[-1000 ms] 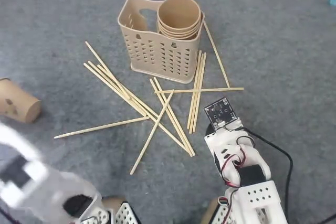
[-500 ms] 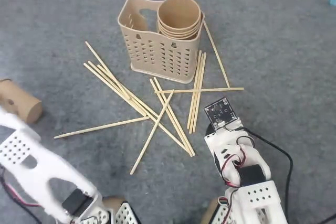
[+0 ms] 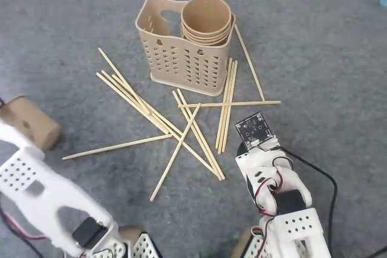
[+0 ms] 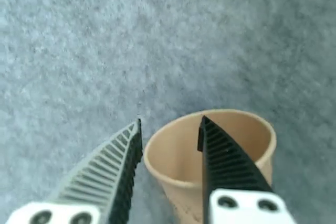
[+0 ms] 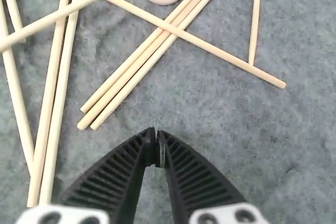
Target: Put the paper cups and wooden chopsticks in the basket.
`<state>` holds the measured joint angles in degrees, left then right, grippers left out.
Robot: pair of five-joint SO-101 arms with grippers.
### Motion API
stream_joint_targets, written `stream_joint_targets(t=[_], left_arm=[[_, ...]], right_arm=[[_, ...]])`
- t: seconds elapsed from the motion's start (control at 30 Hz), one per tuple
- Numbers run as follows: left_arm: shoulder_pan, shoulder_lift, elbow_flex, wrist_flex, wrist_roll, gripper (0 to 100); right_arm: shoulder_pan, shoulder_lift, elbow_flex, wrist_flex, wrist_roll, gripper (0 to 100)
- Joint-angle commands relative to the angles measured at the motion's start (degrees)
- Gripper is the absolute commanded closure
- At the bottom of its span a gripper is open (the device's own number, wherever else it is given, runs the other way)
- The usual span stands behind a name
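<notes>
Grey carpet (image 3: 326, 58) covers the table. The beige basket (image 3: 181, 55) stands upright near the far edge, and a stack of cups (image 3: 207, 19) sits upright in its right-hand end, rising above the rim. A loose cup (image 3: 29, 124) lies on its side at the left edge of the carpet, well apart from the basket.

The chopsticks (image 3: 142, 108) lie scattered on the carpet in front of the basket and to its right, many of them crossing. A bundle runs diagonally from the basket's left towards the middle. Three lie side by side just right of the basket, with one laid across them. One more lies alone, angled along the basket's right side.

The left arm (image 3: 42, 194) is at the near left corner, stretched towards the loose cup. In the left wrist view the left gripper (image 4: 169, 125) is at the cup's mouth. Its jaws stand narrowly apart and straddle the rim: the black finger is inside the cup and the grey one outside against the carpet. They are not pressed onto the wall.

The right arm (image 3: 272, 179) is at the near right, pointing towards the chopsticks. The right gripper (image 5: 156, 134) hangs over bare carpet just short of the three parallel sticks. Its jaws are closed tip to tip, with nothing between them.
</notes>
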<state>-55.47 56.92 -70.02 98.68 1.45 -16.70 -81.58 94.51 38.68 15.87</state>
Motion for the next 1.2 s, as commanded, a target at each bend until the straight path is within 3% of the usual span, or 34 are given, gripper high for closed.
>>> stream_joint_targets(t=[0.0, 0.23, 0.53, 0.7, 0.9, 1.17], left_arm=[[4.0, -18.7, 21.5, 2.1, -1.1, 84], [11.9, -39.2, 51.0, 2.0, -4.3, 84], [14.4, -54.5, 71.0, 2.0, -11.5, 84], [12.0, -62.0, 76.5, 2.0, -16.0, 84], [5.5, -66.0, 74.8, 1.6, -21.0, 84], [1.9, -66.0, 74.2, 0.4, -22.1, 84]], right_arm=[[0.3, -1.2, -0.2, -0.2, 0.8, 99.0], [0.3, -1.2, -0.2, -0.2, 0.8, 99.0], [0.3, -1.2, -0.2, -0.2, 0.9, 99.0], [0.3, -1.2, -0.2, -0.2, 2.4, 99.1], [0.3, -1.2, -0.2, 0.2, 3.7, 99.1], [0.3, -1.2, -0.2, 0.2, 3.8, 99.1]])
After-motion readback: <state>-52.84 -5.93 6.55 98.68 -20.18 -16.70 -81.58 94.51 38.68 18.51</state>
